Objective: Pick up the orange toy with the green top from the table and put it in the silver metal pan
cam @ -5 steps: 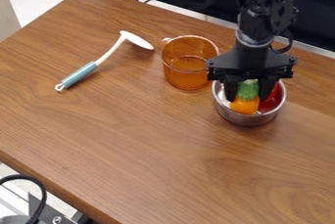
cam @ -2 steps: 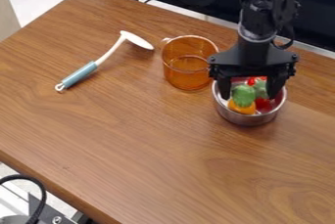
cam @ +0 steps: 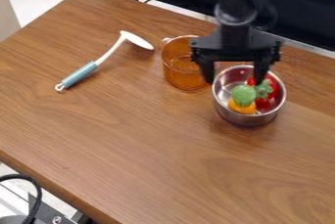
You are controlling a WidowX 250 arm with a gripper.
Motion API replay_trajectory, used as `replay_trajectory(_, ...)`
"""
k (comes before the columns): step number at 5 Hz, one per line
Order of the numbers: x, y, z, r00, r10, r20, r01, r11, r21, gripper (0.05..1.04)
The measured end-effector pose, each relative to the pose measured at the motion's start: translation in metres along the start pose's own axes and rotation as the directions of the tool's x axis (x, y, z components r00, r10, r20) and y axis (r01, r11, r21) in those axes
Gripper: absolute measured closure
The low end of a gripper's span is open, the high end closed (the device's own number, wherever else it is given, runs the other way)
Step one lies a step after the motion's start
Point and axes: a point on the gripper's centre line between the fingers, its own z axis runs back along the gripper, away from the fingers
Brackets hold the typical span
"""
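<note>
The black gripper (cam: pixel 235 82) hangs above the back left part of a steel bowl (cam: pixel 247 120), its two fingers spread apart with nothing between them. Inside the bowl lies an orange toy vegetable with a green top (cam: pixel 243 99), toward the front left. Beside it, on the right, is a red toy vegetable with a green stem (cam: pixel 265 91). An amber see-through pot (cam: pixel 184 71) stands just left of the bowl, its back right part hidden behind the gripper.
On the left of the wooden table (cam: pixel 150 154) lies a white utensil with a blue handle (cam: pixel 80 74). A black cable (cam: pixel 39 189) and metal parts are off the table's front left edge. A black frame runs behind the table.
The gripper's fingers have opened and let go of the orange toy, which now sits in the bowl. The arm has lifted and shifted to the left.
</note>
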Motion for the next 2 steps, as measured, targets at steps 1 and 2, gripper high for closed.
replay_trajectory(1,-0.013,0.024,0.006,0.994,-0.111,0.01,0.111,0.993,-0.029,0.084)
replay_trajectory(2,-0.013,0.073,0.004,0.983,-0.184,0.008,0.184,0.983,-0.006,0.085)
